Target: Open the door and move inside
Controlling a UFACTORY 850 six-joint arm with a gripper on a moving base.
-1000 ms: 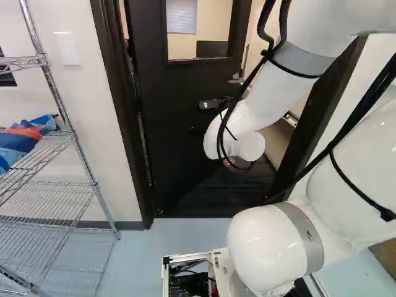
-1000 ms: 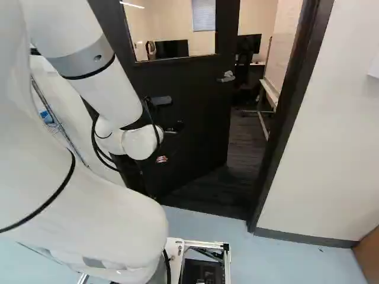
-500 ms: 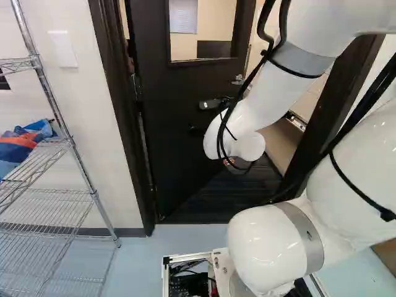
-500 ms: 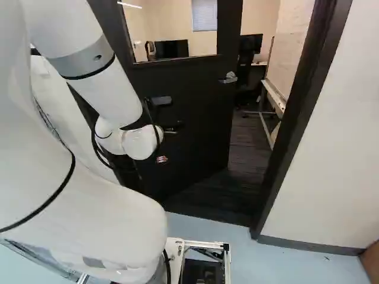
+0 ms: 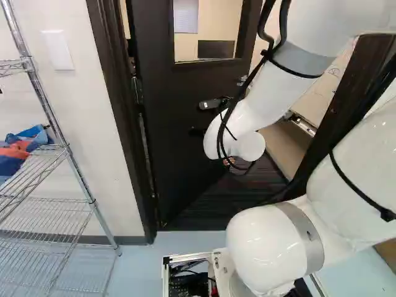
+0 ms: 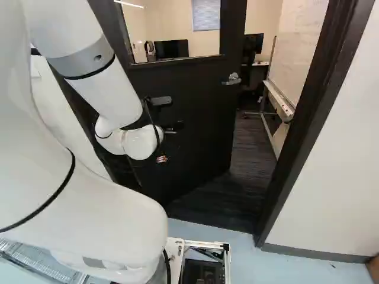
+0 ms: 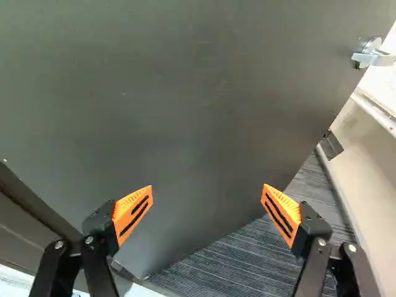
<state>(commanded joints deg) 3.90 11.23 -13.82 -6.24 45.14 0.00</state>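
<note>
The door [image 6: 195, 106] stands partly open at the upper centre of the right base view, angled inward, with a gap between its free edge and the door frame [image 6: 308, 118] at right. A lever handle [image 6: 233, 78] is mounted near that edge; a window [image 6: 172, 26] occupies the upper section. The gripper [image 6: 162, 158] is positioned left of centre in the same view, before the door face, largely concealed by the arm [image 6: 109, 94]. In the wrist view its fingers stand wide apart with nothing held between them, and the door face lies ahead; contact with it cannot be confirmed. Through the gap, dark carpet [image 6: 251, 145] extends inward, a whiteboard [image 6: 299, 53] stands at upper right, and a monitor [image 6: 253, 42] is located farther back. In the left base view, a wire shelf unit [image 5: 93, 201] stands at left against the wall [image 5: 93, 124], carrying blue and orange fabric [image 5: 25, 145]. Light blue floor [image 5: 139, 263] borders the threshold below.
</note>
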